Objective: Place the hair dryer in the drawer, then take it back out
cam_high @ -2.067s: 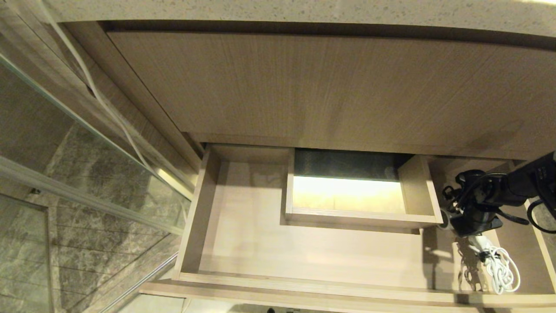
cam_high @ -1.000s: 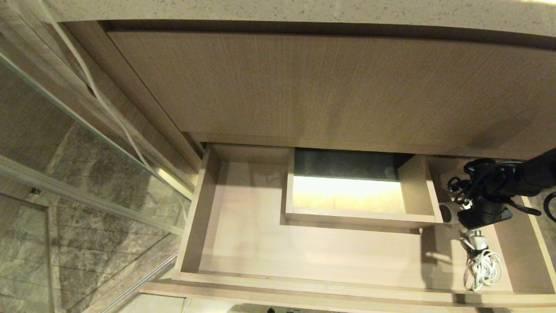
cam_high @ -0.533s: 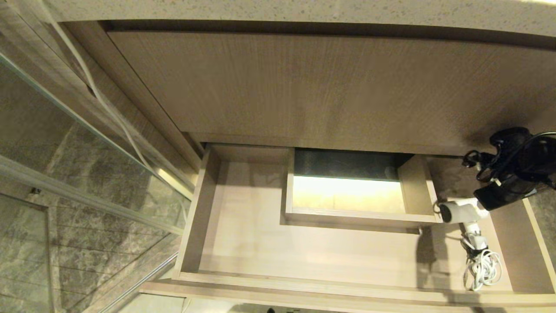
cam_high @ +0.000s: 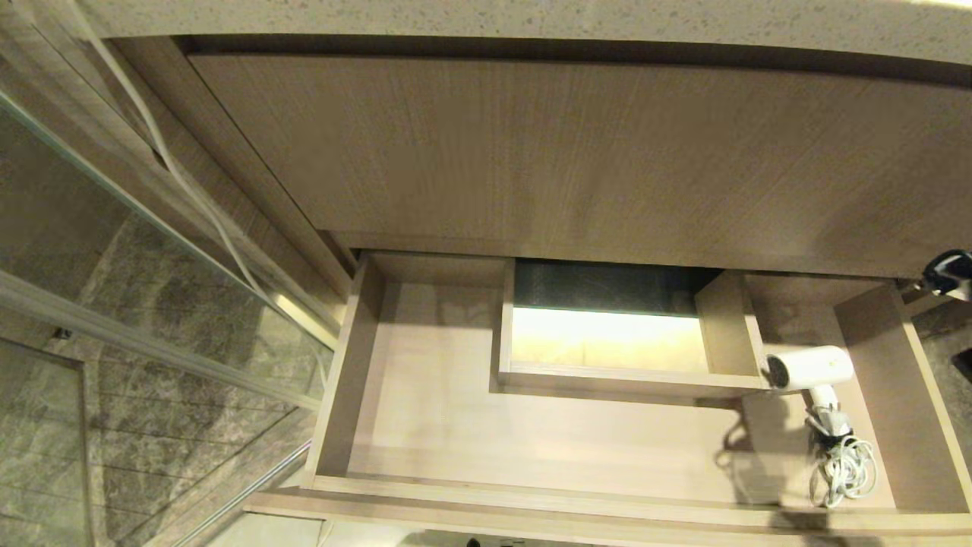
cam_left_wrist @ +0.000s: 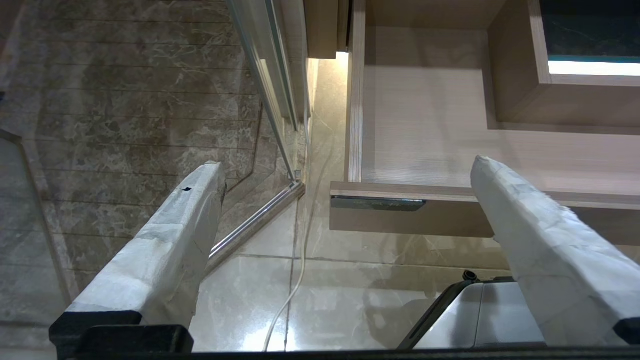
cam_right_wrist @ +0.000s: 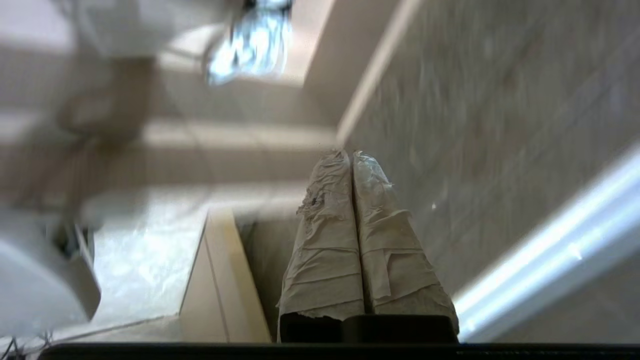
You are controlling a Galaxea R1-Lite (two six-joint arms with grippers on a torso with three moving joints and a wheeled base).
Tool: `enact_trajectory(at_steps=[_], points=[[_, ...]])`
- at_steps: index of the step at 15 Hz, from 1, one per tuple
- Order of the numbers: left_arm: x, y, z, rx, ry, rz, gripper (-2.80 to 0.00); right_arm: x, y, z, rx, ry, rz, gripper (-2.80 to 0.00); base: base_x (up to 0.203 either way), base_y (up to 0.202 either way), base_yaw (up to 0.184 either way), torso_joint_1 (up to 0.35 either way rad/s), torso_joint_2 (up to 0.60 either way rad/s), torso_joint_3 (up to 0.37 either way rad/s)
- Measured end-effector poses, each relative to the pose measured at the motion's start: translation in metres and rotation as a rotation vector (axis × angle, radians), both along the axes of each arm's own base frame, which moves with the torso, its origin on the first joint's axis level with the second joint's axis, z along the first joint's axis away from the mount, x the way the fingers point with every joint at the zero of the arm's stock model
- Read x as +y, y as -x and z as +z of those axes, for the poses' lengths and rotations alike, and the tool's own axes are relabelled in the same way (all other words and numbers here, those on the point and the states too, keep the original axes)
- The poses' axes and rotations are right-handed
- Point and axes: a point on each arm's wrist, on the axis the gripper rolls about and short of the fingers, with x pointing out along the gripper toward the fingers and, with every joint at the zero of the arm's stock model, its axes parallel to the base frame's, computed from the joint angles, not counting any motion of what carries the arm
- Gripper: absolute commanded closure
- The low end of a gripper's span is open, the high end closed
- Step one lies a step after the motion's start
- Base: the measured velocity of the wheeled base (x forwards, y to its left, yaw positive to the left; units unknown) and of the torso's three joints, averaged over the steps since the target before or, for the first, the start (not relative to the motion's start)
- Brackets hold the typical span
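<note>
Resting now: the hair dryer (cam_high: pixel 809 370) lies on the pale floor of the drawer (cam_high: pixel 425 425), in the right part, with nothing holding it.
Hair dryer position: the round barrel lies on its side, and the dark grille end is just beside the corner of the boxed cut-out (cam_high: pixel 630 334). The handle points toward the drawer front.
Cord: the bundled white cord (cam_high: pixel 841 469) lies at the end of the handle, near the front wall of the drawer, and it rests on the drawer floor.
Drawer: it is pulled out wide under the tall wood-grain panel (cam_high: pixel 577 152). In my left wrist view I see its narrow front with a small black mark (cam_left_wrist: pixel 377 203).
My right gripper (cam_right_wrist: pixel 351 159): the two wrapped fingers are pressed together along their whole length, and between them I hold nothing. In the head view only a small dark part of this arm shows at the right edge (cam_high: pixel 949 273), above and outside the right wall of the drawer, well apart from the hair dryer.
My left gripper (cam_left_wrist: pixel 345 167): the fingers stand wide apart with nothing between them. It hangs over the glossy tiled floor (cam_left_wrist: pixel 350 300), in front of the left corner of the drawer.
Surroundings: a glass partition (cam_high: pixel 114 251) stands at the left of the cabinet, with marble tiles behind it.
</note>
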Motion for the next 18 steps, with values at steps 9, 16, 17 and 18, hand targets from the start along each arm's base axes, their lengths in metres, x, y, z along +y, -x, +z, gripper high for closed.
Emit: enact_trajectory(at_steps=[9,16,17,18], points=[[0.000,0.000,0.000,0.000,0.000,0.000,-2.80,0.043,0.149,-0.061,0.196,0.044,-0.270,0.00,0.000,0.000,0.000,0.000,0.00,0.000],[0.000,0.000,0.000,0.000,0.000,0.000,-2.80,0.032,0.125,-0.092,0.231,-0.098,-0.494,0.00,0.000,0.000,0.000,0.000,0.00,0.000],[0.000,0.000,0.000,0.000,0.000,0.000,-2.80,0.027,0.116,-0.094,0.220,-0.099,-0.512,0.00,0.000,0.000,0.000,0.000,0.00,0.000],[0.000,0.000,0.000,0.000,0.000,0.000,-2.80,0.021,0.105,-0.096,0.208,-0.099,-0.525,0.00,0.000,0.000,0.000,0.000,0.00,0.000]])
